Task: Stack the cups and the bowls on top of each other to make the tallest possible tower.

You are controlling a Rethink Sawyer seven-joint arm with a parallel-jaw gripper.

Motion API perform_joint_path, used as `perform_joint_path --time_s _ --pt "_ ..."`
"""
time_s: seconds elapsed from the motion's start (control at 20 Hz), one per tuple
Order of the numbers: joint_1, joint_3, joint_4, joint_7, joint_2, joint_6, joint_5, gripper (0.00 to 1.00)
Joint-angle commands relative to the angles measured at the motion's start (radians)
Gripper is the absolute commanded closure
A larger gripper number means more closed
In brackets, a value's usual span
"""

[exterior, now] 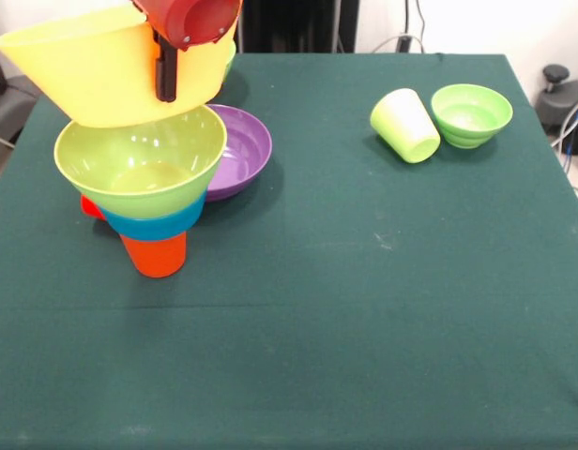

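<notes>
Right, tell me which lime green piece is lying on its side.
The lime green cup, tipped over beside the small green bowl; the tower's big green bowl sits upright.

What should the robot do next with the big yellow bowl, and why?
Probably level the yellow bowl and ease it down, centred, into the lime green bowl. It leans at the top of the tower with the gripper at its wall, so it might slide off.

Three cups (154,254) and six bowls (472,114) show.
</notes>
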Motion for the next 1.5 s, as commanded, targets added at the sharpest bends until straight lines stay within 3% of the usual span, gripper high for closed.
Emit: perform_joint_path --time_s 0.05,0.6,0.75,1.25,1.5 --pt "0.014 0.104 -0.095 -0.147 0.023 0.146 -0.064 1.0" --pt "0.007 0.09 -0.119 -0.161 0.052 0.104 -0.077 1.0" --pt "-0.012 0.117 -0.104 -0.174 0.076 0.035 -0.066 1.0" --pt "-0.011 0.104 -0.31 -0.167 0.199 0.104 -0.064 1.0" --pt "-0.011 0.098 -0.285 -0.177 0.192 0.104 -0.054 1.0"
